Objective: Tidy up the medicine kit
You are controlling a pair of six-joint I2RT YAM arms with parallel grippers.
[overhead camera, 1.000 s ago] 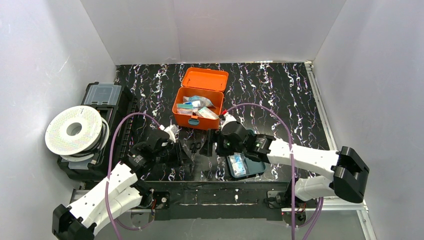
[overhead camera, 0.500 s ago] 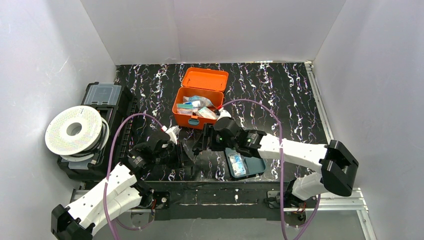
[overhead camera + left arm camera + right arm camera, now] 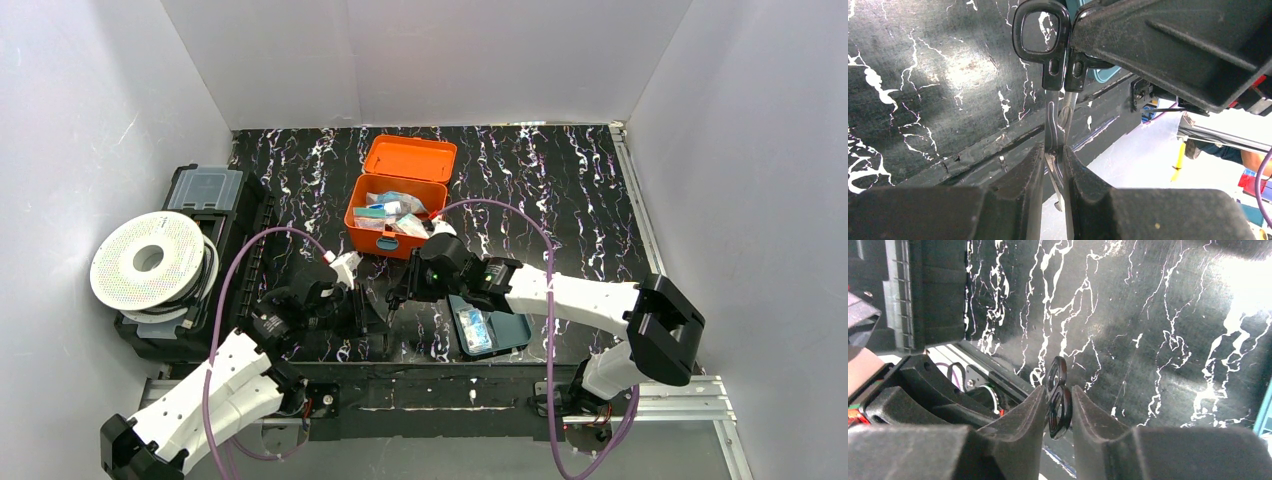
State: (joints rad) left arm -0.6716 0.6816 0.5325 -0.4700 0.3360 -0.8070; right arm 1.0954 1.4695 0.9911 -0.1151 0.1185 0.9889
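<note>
Left wrist view shows the left gripper [image 3: 1054,161] clamping the scissors [image 3: 1053,75] by the blades, the right gripper [image 3: 1057,401] pinching their handles; confirm that pinch before releasing, with the teal tray just beyond.

Overhead view was evenly, diffusely lit; shadows were soft. Wrist views showed glare patches on the glossy worktop [image 3: 1243,290]; close-up fingers [image 3: 1013,200] were dark, blurred.
</note>
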